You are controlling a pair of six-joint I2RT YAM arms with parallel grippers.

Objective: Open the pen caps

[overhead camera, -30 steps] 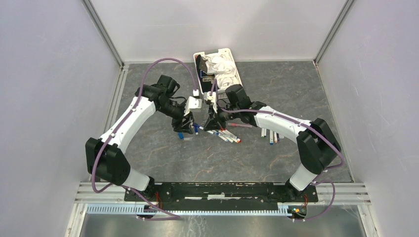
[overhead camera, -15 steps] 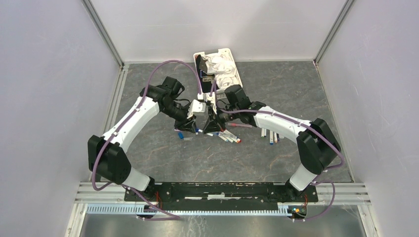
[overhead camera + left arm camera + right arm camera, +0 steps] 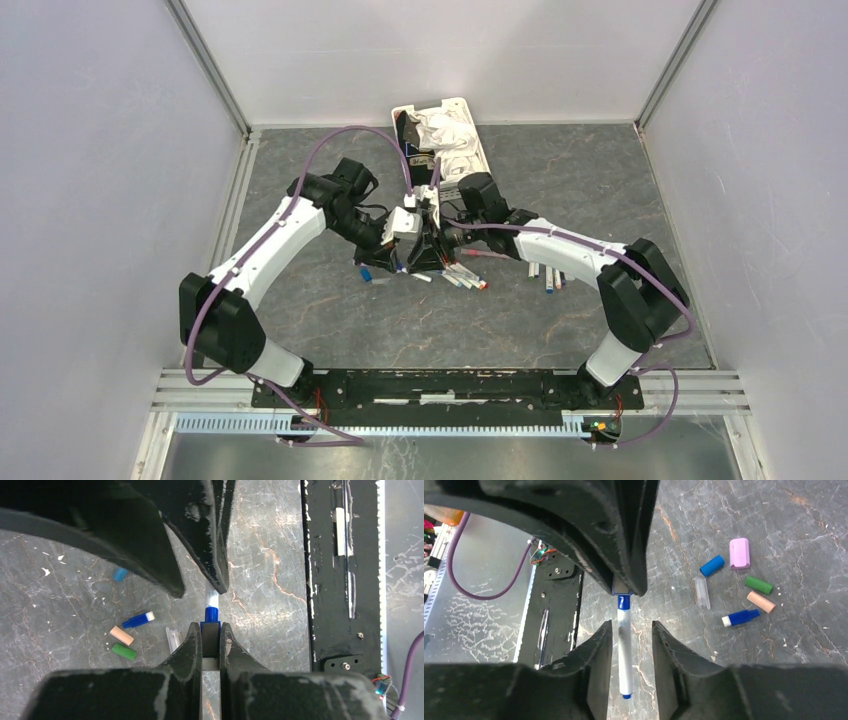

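Item: one blue-capped pen (image 3: 625, 650), held off the table (image 3: 749, 680) between my two grippers.

My left gripper (image 3: 211, 637) is clamped on the blue cap (image 3: 211, 614). My right gripper (image 3: 631, 627) has its jaws parted either side of the pen, not pinching it. Hazard: the pen hangs by its cap alone, so a pull now would drag the whole pen along, or the cap could slip and drop it among the loose caps (image 3: 758, 584). Unclear: whether the cap is seated or part-way off, as my fingers cover the joint. From above, the grippers crowd together and partly hide the pen.
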